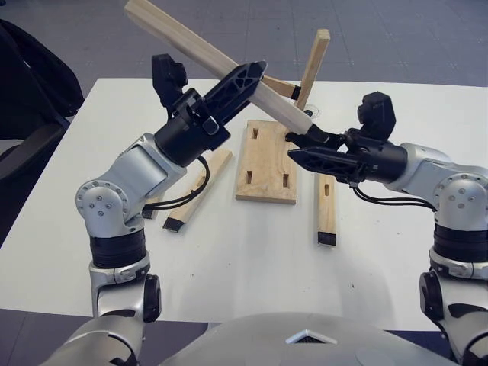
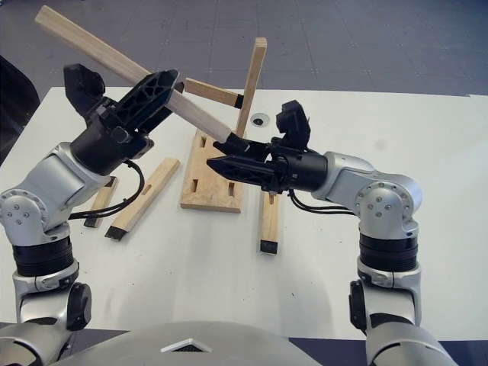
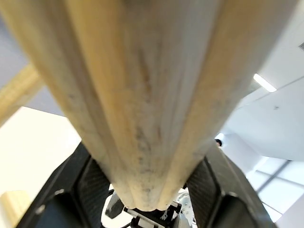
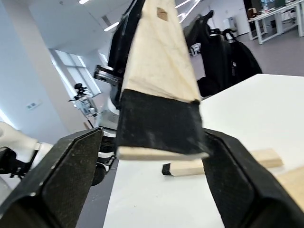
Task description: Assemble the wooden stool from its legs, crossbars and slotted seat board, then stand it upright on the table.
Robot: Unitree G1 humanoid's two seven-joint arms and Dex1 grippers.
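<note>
Well above the counter (image 1: pixel 229 267), one wooden leg (image 1: pixel 191 44) slants through the air. Its plain end is high on the robot's left, and its black-capped end (image 4: pixel 156 126) dips toward the middle of the scene. The left pincer (image 1: pixel 255 76) is clamped on this leg partway along, one finger on each side of the wood. The right pincer (image 1: pixel 292 146) meets the capped end with its fingers (image 4: pixel 66 185) spread wide, so the black tip sits between them. Whether the pads actually press on the tip cannot be told.

Just below and behind that meeting point, the slotted seat board (image 1: pixel 267 164) lies flat on the counter with its small rectangular slots facing up. A second leg (image 1: pixel 316 61) stands at the board's far right corner, leaning slightly. A short crossbar (image 2: pixel 210 91) juts sideways from it toward the robot's left and passes behind the raised leg.

Other parts lie loose on the white surface. A black-tipped leg (image 1: pixel 325 210) rests just to the right of the board, partly under the right arm. Another black-tipped leg (image 1: pixel 200 187) lies at an angle to the left of the board. A further wooden piece (image 2: pixel 99 202) lies beyond it, partly covered by the left arm.
</note>
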